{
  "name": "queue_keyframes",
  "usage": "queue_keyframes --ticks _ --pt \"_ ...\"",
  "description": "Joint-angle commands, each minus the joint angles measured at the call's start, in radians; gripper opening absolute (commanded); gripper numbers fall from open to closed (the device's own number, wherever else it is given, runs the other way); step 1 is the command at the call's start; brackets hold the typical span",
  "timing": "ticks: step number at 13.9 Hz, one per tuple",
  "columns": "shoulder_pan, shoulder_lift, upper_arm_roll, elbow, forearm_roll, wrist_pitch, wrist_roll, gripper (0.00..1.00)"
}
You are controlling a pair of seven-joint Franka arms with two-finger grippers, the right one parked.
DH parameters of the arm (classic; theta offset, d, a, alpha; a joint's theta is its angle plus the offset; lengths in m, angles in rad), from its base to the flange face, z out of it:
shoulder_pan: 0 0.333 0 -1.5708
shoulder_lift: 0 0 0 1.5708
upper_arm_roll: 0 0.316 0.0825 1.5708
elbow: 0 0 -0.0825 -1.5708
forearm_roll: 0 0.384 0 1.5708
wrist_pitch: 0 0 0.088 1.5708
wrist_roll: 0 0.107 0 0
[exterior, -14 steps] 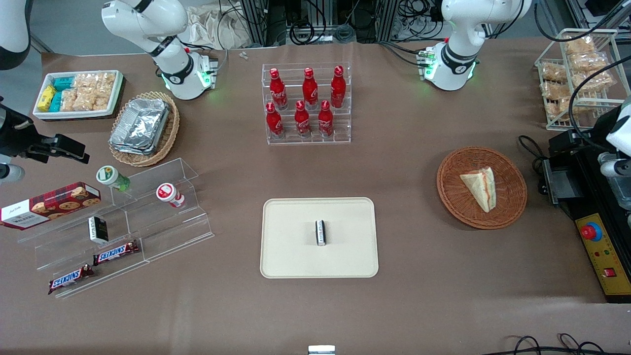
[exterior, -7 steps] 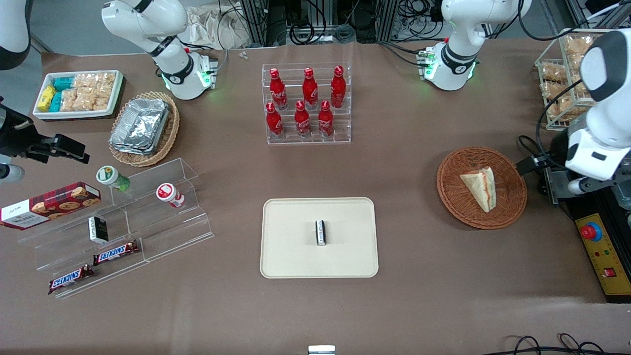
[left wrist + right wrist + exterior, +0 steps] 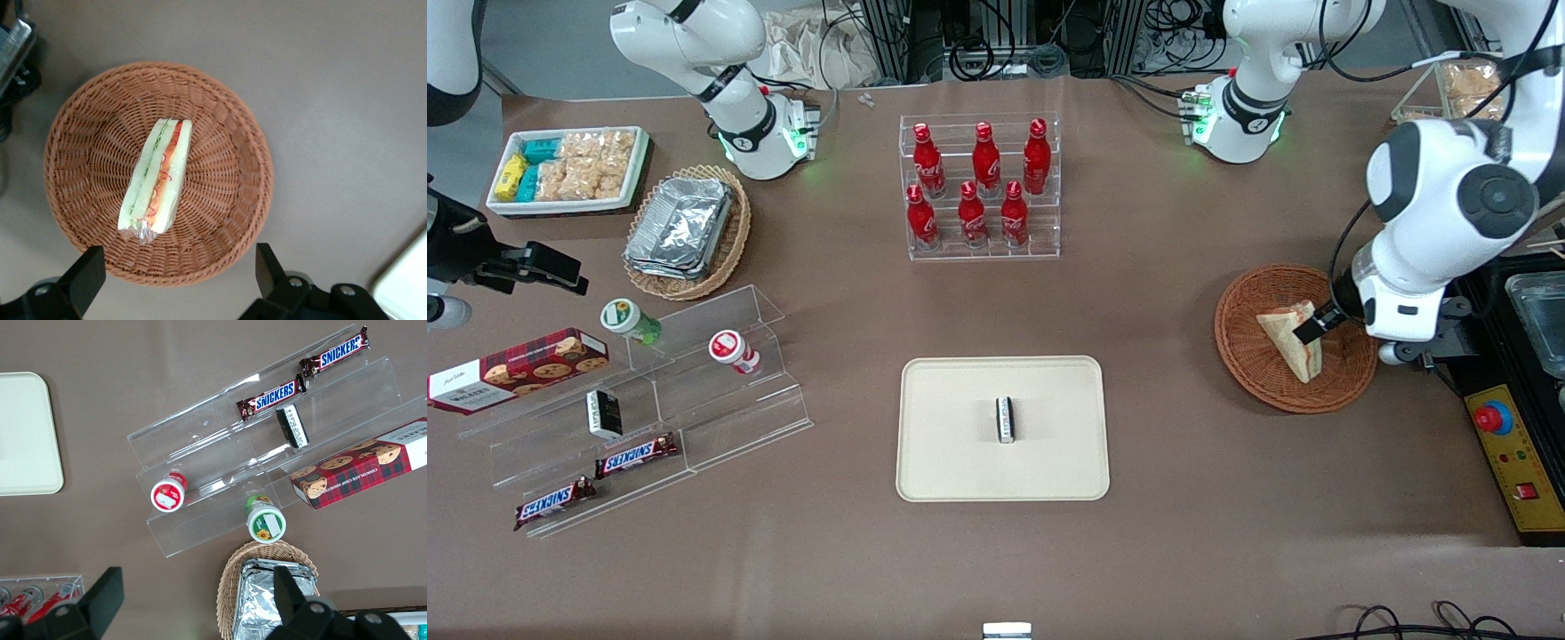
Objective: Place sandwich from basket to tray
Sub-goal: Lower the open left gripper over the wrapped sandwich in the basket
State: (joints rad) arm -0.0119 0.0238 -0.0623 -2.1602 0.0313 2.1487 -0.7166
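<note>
One sandwich (image 3: 157,179) lies in the round basket (image 3: 233,133), toward the working arm's end of the bench (image 3: 1192,498). The end effector (image 3: 175,277) hangs above it with fingers spread wide, holding nothing. The tray (image 3: 951,471) carries one small dark packet (image 3: 1005,419).

- Gripper (image 3: 175,257) hangs above the basket (image 3: 1254,373), fingers spread wide; finger bases are cut off by the frame edge.
- Front view: the wrist hides most of the gripper, only one dark finger (image 3: 1310,329) shows.
- Sandwich (image 3: 1285,342) is partly covered by that finger.
- Basket rim toward the working arm's end is hidden.
- Tray (image 3: 407,283): only a corner is in the left wrist view.
- Small pack (image 3: 1006,419) on the tray: label too small to read.
</note>
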Motion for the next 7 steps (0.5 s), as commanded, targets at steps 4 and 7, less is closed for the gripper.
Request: queue_keyframes --ticks 4,7 --pt "0.043 0.007 -0.001 -0.101 0.022 0.072 -0.030 1.00" --pt "0.044 0.013 -0.001 -0.171 0.022 0.167 -0.055 1.00"
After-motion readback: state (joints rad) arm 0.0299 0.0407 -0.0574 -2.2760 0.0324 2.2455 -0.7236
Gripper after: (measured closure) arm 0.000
